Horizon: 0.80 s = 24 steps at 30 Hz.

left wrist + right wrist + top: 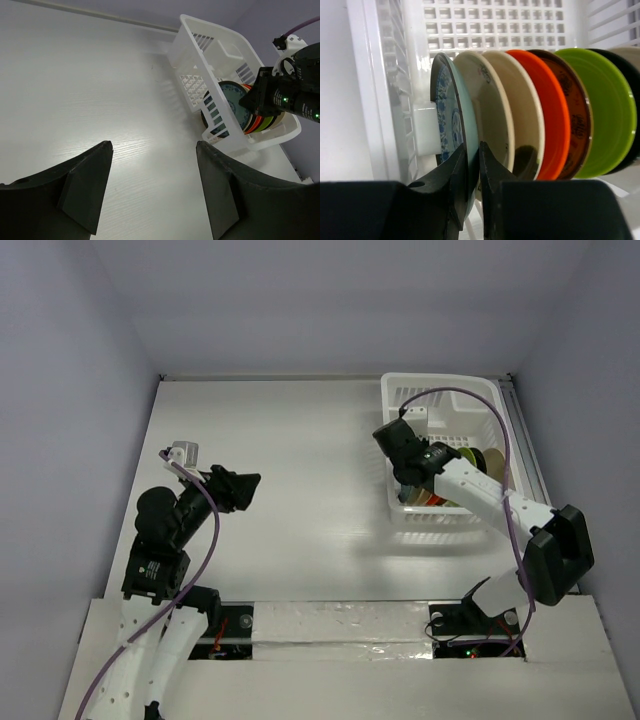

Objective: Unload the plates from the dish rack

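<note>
**Inspecting one dish rack, its plates and two grippers**

One left gripper (154,145) hangs over the table (280,460), well left of the dish rack (192,87), jaws spread wide and empty. The one rack, white, holds at least six plates (540,100) on edge in a single row at its near end: blue-patterned, cream, orange, brown, lime green, black. One right gripper (471,147) reaches into the rack, jaws pinched on the rim of the blue-patterned plate (447,110) at the row's left end.
</note>
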{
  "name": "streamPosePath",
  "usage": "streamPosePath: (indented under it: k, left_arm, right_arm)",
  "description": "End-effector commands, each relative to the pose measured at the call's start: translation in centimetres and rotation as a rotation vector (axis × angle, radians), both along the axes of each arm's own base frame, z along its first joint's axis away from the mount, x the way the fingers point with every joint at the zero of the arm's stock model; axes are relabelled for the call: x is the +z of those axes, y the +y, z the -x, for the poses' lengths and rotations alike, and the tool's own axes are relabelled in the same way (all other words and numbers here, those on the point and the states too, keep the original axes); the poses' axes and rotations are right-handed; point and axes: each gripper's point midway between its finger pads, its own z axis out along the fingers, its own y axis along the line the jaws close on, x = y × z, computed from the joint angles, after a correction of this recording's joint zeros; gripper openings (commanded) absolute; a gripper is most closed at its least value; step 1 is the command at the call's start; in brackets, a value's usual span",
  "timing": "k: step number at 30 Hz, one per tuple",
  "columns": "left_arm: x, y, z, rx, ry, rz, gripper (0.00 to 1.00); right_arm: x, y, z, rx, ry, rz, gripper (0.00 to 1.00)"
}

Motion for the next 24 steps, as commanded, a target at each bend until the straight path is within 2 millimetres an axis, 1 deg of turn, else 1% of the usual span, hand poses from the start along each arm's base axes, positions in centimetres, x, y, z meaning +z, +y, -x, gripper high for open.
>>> streamPosePath:
  k: [1,2,3,5,6,9,10,11,12,13,14,16,17,18,19,20,21,22,23,24]
  left_arm:
    - [0.8,-0.2,0.0,-0.013,-0.042,0.009,0.64]
    - [0.9,-0.2,0.1,-0.011,-0.044,0.011,0.63]
    - [0.9,-0.2,0.1,-0.011,-0.043,0.011,0.62]
    - [0.9,-0.2,0.1,-0.008,-0.042,0.012,0.60]
    - [0.8,-0.2,0.1,-0.008,-0.041,0.012,0.60]
    - [0.9,-0.2,0.0,-0.008,-0.044,0.011,0.59]
    - [0.9,-0.4,0.2,-0.017,-0.044,0.012,0.59]
    - [0.9,-0.4,0.1,-0.017,-0.042,0.012,0.59]
    - [0.8,-0.4,0.1,-0.017,-0.041,0.011,0.59]
    - [0.8,-0.4,0.1,-0.017,-0.041,0.011,0.59]
    - [0.9,-0.4,0.1,-0.016,-0.042,0.012,0.59]
    - [0.9,-0.4,0.1,-0.016,-0.042,0.012,0.59]
    - [0.8,-0.4,0.1,-0.017,-0.040,0.013,0.59]
    - [0.8,-0.4,0.1,-0.015,-0.038,0.013,0.58]
    - [0.8,-0.3,0.1,-0.014,-0.040,0.013,0.58]
    - [0.8,-0.3,0.1,-0.011,-0.040,0.013,0.58]
    - [0.9,-0.2,0.1,-0.008,-0.044,0.015,0.58]
    - [0.9,-0.1,0.1,0.003,-0.041,0.013,0.58]
    - [0.9,0.0,0.1,0.006,-0.043,0.013,0.58]
    - [1.1,0.1,0.2,0.012,-0.047,0.013,0.57]
  right_arm:
    - [4.3,0.3,-0.7,-0.046,-0.123,0.001,0.02]
    - [4.7,-0.1,-0.7,-0.056,-0.131,0.015,0.01]
    - [5.5,0.3,-0.7,-0.049,-0.147,0.010,0.00]
    - [6.8,0.1,-0.5,-0.050,-0.171,0.017,0.00]
    - [7.8,0.1,-0.6,-0.054,-0.191,0.009,0.00]
    - [9.9,0.1,0.0,-0.047,-0.226,0.005,0.00]
    - [11.0,0.1,0.3,-0.044,-0.240,0.002,0.00]
    - [12.2,-0.4,0.5,-0.058,-0.266,-0.001,0.00]
    - [13.0,-0.2,0.8,-0.053,-0.280,-0.004,0.00]
    - [14.4,-0.1,1.0,-0.054,-0.306,-0.021,0.00]
    - [15.4,-0.2,1.6,-0.046,-0.323,-0.026,0.00]
    - [16.8,0.6,1.8,-0.024,-0.350,-0.050,0.00]
    - [18.0,1.9,1.7,0.016,-0.378,-0.087,0.00]
    - [18.2,2.8,1.3,0.039,-0.382,-0.114,0.00]
    - [18.2,4.4,1.1,0.090,-0.381,-0.154,0.00]
    - [18.3,7.5,0.4,0.182,-0.383,-0.258,0.00]
    - [17.6,10.0,-0.1,0.245,-0.367,-0.305,0.00]
    - [17.1,12.1,-0.4,0.301,-0.356,-0.359,0.00]
    - [17.6,15.8,-0.5,0.396,-0.360,-0.484,0.00]
    - [17.4,17.5,-0.9,0.428,-0.353,-0.530,0.00]
